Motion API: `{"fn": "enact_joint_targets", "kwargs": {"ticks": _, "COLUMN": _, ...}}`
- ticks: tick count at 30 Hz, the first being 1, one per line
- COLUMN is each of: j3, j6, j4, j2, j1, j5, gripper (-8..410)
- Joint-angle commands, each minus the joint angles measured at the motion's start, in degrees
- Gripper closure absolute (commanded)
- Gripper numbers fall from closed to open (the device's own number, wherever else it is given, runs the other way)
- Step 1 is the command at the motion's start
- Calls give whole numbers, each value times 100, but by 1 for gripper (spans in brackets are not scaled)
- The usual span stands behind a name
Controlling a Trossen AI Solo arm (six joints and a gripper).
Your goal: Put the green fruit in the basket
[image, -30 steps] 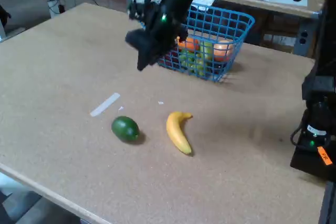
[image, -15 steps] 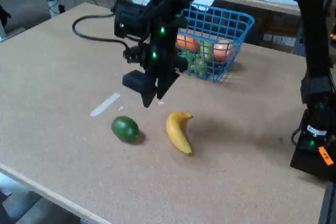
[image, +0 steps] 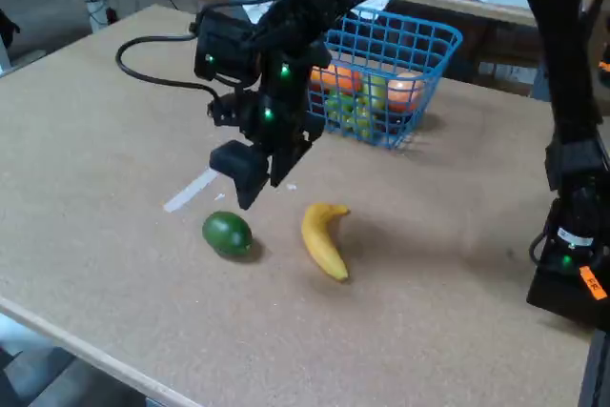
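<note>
The green fruit [image: 227, 234], small, dark and oval, lies on the brown tabletop in the fixed view, left of a yellow banana [image: 323, 239]. My gripper [image: 250, 183] hangs just above and slightly right of the fruit, fingers pointing down, not touching it. The fingers are dark and seen side-on, so their gap is not readable. The blue wire basket [image: 431, 45] stands at the back of the table, behind the arm, with orange and yellow-green fruits inside.
A white strip [image: 191, 190] lies on the table left of the gripper. The arm's black base [image: 572, 264] stands at the right edge. The table's front edge [image: 86, 350] runs diagonally at the lower left. A black cable [image: 152, 69] loops from the wrist.
The arm has swung from beside the basket forward and down toward the near side. The gripper now sits just above the green fruit. Fruit and banana have not moved.
</note>
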Motion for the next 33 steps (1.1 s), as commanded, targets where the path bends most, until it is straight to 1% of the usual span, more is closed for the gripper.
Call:
{"fn": "enact_joint_targets", "kwargs": {"ticks": 1, "j3": 0, "j6": -74, "j4": 42, "j2": 70, "j1": 2, "j5": 238, "gripper": 5}}
{"fn": "enact_joint_targets", "kwargs": {"ticks": 3, "j3": 0, "j6": -157, "j4": 59, "j2": 127, "j1": 2, "j5": 297, "gripper": 0}}
{"fn": "enact_joint_targets", "kwargs": {"ticks": 10, "j3": 0, "j6": -195, "j4": 297, "j2": 437, "j1": 2, "j5": 422, "gripper": 2}}
{"fn": "enact_joint_targets", "kwargs": {"ticks": 22, "j3": 0, "j6": -308, "j4": 798, "j2": 994, "j1": 31, "j5": 435, "gripper": 2}}
{"fn": "enact_joint_targets", "kwargs": {"ticks": 33, "j3": 0, "j6": -315, "j4": 1384, "j2": 1010, "j1": 125, "j5": 535, "gripper": 2}}
